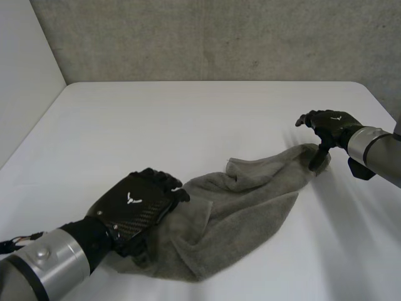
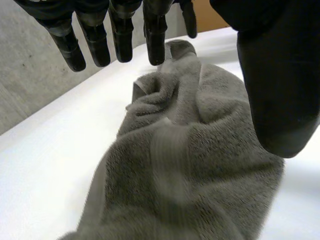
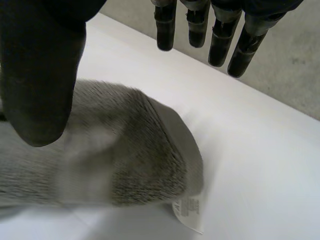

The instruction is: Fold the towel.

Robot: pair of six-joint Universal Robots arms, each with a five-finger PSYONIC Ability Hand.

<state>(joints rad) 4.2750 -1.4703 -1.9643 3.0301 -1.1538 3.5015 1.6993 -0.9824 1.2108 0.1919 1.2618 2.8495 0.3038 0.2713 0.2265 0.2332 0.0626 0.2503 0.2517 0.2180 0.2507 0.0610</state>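
Crumpled grey towel, bunched lengthwise across the white table, white label at one end.

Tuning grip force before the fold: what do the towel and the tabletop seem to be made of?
The towel looks like grey terry cloth, likely cotton, matte: fuzzy pile, flat woven band. The table looks smooth, hard and white, perhaps laminate; material uncertain.
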